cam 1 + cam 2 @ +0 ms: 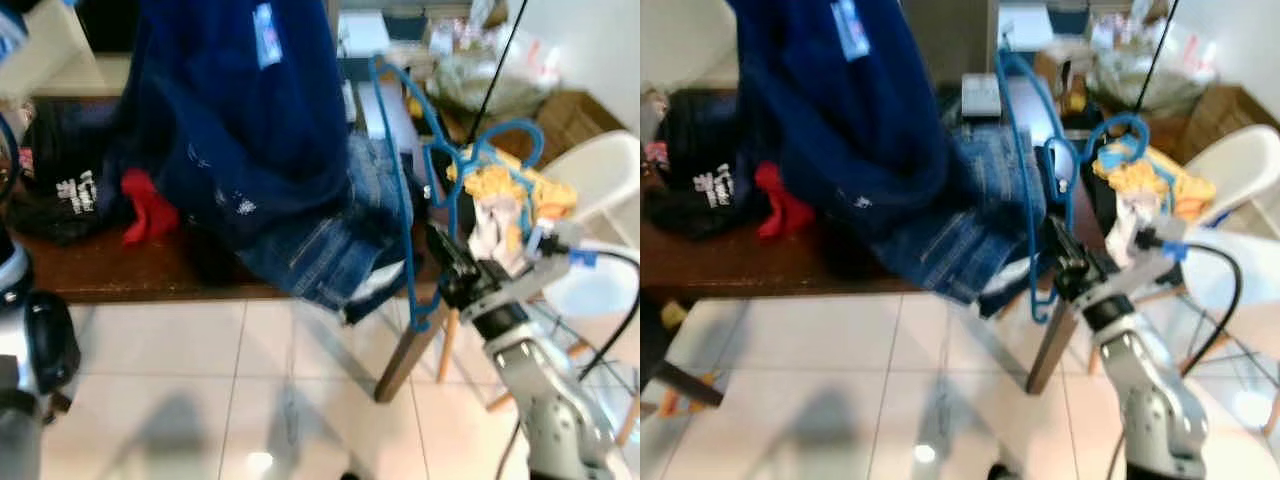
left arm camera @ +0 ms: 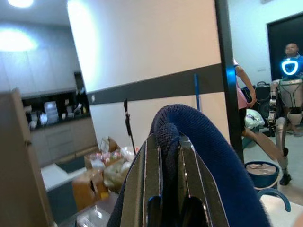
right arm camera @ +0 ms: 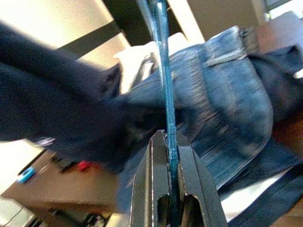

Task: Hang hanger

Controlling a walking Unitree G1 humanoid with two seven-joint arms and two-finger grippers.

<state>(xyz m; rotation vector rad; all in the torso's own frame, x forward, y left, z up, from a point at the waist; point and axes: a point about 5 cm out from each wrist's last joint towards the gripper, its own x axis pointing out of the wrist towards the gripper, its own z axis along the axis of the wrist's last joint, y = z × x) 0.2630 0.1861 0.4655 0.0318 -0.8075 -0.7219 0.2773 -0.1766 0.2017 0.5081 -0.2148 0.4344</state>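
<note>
My right gripper was pressed together on a shoulder bar of the blue hanger, pinching the thin plastic edge-on between both fingers; in the right wrist view the bar ran straight up out of the fingertips. The hanger stood nearly upright beside the desk corner, its hook tilted away toward the white chair. My left gripper was raised and closed on a fold of the navy garment, which hung down over the desk. Risk 1: the pinch sat on a narrow bar near the hook, so I judged the hanger could pivot or slip in the fingers under any sideways load. Risk 2: the hanger frame lay just beside, possibly touching, the jeans draped off the desk edge; I could not tell if the denim was caught, and lifting might drag it to the floor. Risk 3: the navy garment hung close to the hanger, and threading it blind could snag cloth on the frame. Farther back, the red cloth and black printed cloth lay on the desk, and the yellow cloth sat behind the hook, another thing to catch. Views were blurred; contacts uncertain.
</note>
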